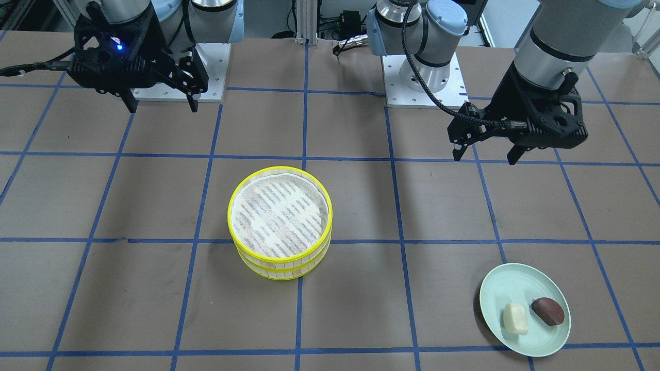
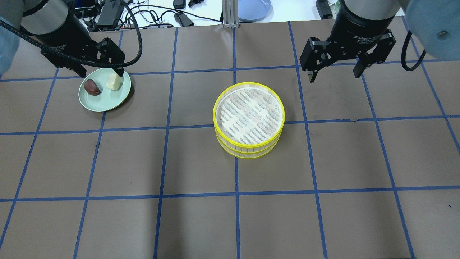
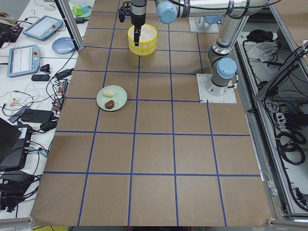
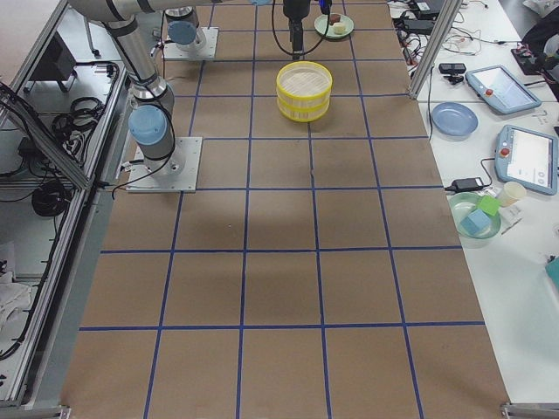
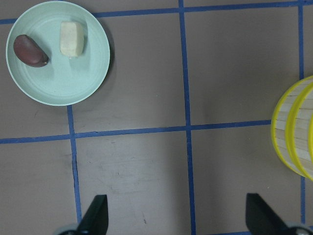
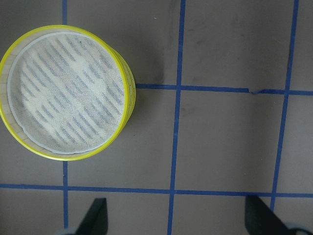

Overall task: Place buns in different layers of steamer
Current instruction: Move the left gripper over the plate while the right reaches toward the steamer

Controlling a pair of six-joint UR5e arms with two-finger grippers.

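Note:
The two steamer layers [image 2: 248, 151] stand stacked mid-table, and the top white slatted floor [image 1: 278, 214] is empty. The lower layer's inside is hidden. The cream-white bun [image 2: 113, 82] and the reddish-brown bun [image 2: 92, 87] lie side by side on a pale green plate [image 2: 104, 102]. My left gripper [image 2: 101, 72] hangs open and empty above the table between the plate and the steamer. In its wrist view the buns [image 5: 72, 38] [image 5: 30, 50] are at the top left. My right gripper [image 2: 335, 73] hangs open and empty, to the right of the steamer [image 6: 128, 83].
Blue tape lines grid the brown table. The arm bases [image 1: 425, 85] [image 1: 178, 90] stand at the robot's edge. A blue plate [image 2: 253, 9] and cables lie beyond the table's far edge. Tablets and small items lie on the operators' side tables [image 4: 515, 131].

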